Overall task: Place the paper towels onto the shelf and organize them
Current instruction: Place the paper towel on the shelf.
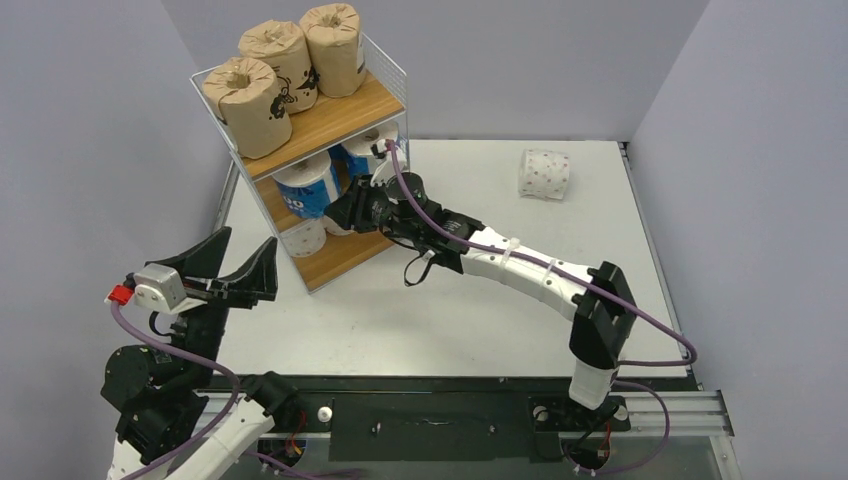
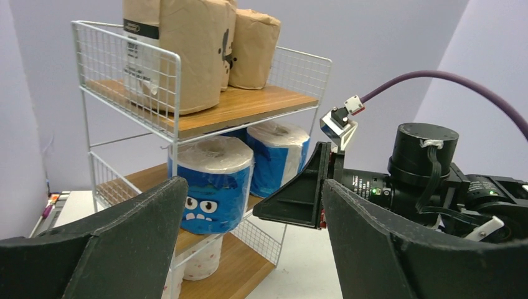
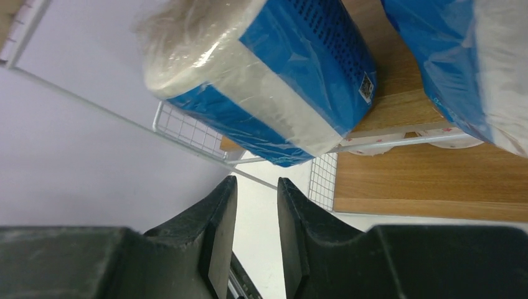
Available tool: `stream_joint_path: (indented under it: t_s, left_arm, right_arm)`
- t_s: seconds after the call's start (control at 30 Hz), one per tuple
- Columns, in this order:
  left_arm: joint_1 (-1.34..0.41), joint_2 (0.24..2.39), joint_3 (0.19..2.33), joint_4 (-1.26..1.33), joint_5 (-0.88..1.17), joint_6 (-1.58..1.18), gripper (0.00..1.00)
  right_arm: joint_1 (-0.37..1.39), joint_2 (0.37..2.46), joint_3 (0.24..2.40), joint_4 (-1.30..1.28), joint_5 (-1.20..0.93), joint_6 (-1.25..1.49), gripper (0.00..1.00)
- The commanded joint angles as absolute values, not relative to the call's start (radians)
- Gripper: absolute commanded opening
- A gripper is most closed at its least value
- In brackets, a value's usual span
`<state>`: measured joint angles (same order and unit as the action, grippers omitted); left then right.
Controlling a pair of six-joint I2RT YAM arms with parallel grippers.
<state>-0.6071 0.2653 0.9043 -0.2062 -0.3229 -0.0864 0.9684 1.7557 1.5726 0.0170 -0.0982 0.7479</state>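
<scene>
The shelf (image 1: 345, 108) stands at the back left. Three brown-wrapped rolls (image 1: 250, 105) fill its top tier. Blue-wrapped rolls (image 1: 305, 185) stand on the middle tier, and white rolls (image 1: 305, 238) on the bottom board. One white dotted roll (image 1: 545, 173) lies on the table at the back right. My right gripper (image 1: 338, 214) is at the shelf's front, level with the middle tier. Its jaws are a narrow gap apart and empty (image 3: 256, 182), just below a blue roll (image 3: 280, 81). My left gripper (image 1: 250, 236) is wide open and empty, near and left of the shelf (image 2: 249, 103).
Purple walls close in the table on the left, back and right. The right arm (image 1: 520, 265) stretches across the table's middle towards the shelf. A black rail (image 1: 450, 415) runs along the near edge between the arm bases.
</scene>
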Motion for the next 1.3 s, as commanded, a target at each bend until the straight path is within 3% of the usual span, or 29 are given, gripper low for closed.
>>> stream_joint_path:
  t_s: [0.0, 0.33, 0.97, 1.27]
  left_arm:
    - [-0.604, 0.239, 0.889, -0.19, -0.39, -0.054, 0.78]
    - [-0.604, 0.202, 0.874, -0.204, -0.423, -0.037, 0.79]
    - [-0.604, 0.197, 0.839, -0.212, -0.417, -0.065, 0.8]
    - [-0.604, 0.196, 0.827, -0.207, -0.416, -0.073, 0.82]
  right_arm:
    - [0.97, 1.791, 1.644, 0.14, -0.079, 0.805, 0.27]
    - [0.965, 1.877, 1.696, 0.195, -0.019, 0.874, 0.28]
    - [0.965, 2.114, 1.989, 0.133, -0.084, 0.953, 0.3]
    - [0.961, 2.005, 1.851, 0.215, -0.096, 0.949, 0.32]
